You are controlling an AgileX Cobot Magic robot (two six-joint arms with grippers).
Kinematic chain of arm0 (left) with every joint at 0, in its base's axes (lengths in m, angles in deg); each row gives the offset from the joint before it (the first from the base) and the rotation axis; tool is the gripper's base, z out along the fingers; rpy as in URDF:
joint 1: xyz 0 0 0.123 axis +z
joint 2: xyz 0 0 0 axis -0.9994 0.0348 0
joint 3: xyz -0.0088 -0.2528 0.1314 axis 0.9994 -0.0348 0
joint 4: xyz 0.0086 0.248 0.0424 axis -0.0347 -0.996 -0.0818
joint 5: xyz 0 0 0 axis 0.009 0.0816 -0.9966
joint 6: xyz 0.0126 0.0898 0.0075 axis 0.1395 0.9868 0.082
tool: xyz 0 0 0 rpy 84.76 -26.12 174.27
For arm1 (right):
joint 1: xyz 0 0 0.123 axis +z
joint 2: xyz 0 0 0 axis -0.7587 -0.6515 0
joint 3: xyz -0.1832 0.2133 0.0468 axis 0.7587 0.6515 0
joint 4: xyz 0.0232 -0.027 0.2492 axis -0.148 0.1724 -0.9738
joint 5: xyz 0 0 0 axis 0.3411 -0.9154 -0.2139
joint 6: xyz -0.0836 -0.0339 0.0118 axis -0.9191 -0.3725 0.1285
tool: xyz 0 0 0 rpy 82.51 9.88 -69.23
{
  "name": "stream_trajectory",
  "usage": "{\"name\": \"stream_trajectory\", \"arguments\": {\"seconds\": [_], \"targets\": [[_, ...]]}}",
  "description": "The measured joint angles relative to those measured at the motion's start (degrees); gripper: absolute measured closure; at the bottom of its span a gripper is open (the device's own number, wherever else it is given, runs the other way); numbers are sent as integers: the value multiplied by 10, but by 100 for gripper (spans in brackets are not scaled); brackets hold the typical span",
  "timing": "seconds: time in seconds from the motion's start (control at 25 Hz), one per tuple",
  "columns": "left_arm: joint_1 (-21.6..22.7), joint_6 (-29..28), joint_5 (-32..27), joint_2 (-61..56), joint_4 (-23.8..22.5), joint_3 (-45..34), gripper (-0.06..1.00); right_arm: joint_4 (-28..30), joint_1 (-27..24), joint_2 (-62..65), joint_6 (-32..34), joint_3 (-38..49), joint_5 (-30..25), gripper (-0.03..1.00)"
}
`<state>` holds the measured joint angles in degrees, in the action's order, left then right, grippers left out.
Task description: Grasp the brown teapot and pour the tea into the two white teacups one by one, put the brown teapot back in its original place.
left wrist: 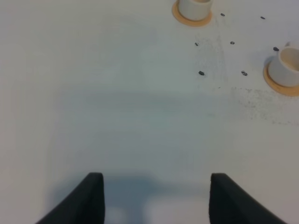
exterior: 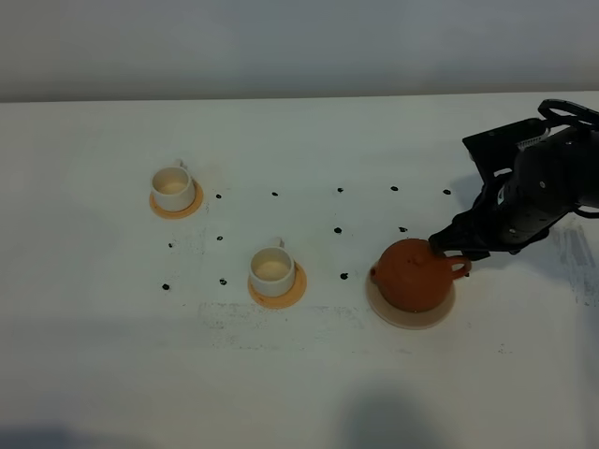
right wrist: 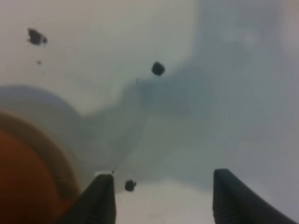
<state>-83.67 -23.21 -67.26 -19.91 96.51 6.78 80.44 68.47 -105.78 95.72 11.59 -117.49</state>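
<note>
On the beige coaster (exterior: pixel 442 314), your brown teapot (exterior: pixel 410 276) sits upright; the far teacup (exterior: pixel 173 187) and near teacup (exterior: pixel 271 269) show cream insides. Your left gripper (left wrist: pixel 156 191) and right gripper (right wrist: pixel 161 191), the latter beside the teapot, have fingers apart.

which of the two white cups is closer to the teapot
The front teacup, just left of the brown teapot. The back teacup sits farther left and farther back, well away from it.
</note>
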Motion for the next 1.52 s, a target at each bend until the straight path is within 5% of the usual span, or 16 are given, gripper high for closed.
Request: {"name": "stream_trajectory", "arguments": {"seconds": [0.76,1.52], "targets": [[0,0,0,0,0,0,47,-39,-1,0,-6,-25,-93,48],[0,0,0,0,0,0,47,-113,-1,0,-82,-25,-142,48]]}}
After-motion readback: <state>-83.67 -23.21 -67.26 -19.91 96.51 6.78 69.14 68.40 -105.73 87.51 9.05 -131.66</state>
